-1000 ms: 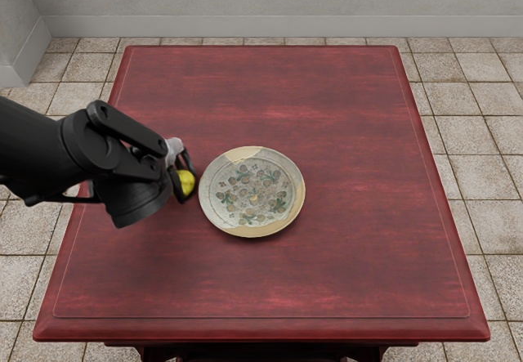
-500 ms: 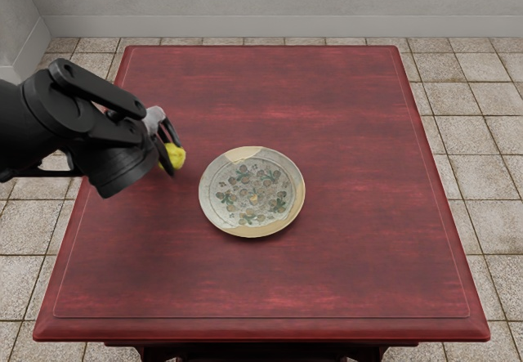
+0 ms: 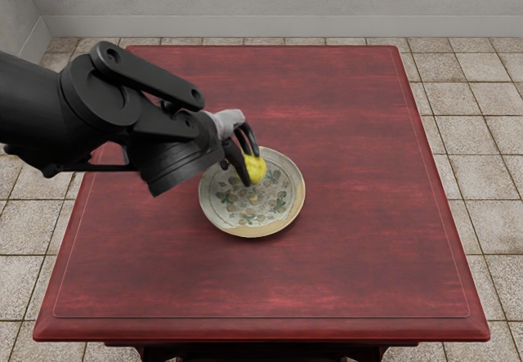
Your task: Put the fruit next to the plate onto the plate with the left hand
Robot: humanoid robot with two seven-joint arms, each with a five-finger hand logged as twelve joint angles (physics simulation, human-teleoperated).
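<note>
Table [image 3: 368,215]: fruit [image 3: 256,168] in left hand [image 3: 236,144]

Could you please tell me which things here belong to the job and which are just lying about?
Belongs to the job:
left hand, grasping the yellow fruit
plate, beneath the held fruit

Just there:
red table
tiled floor
wall

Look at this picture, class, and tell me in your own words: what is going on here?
A robot's left hand grips a yellow fruit and holds it over the patterned plate on a red table. The fruit is not yet released. The right arm is out of view.
</note>
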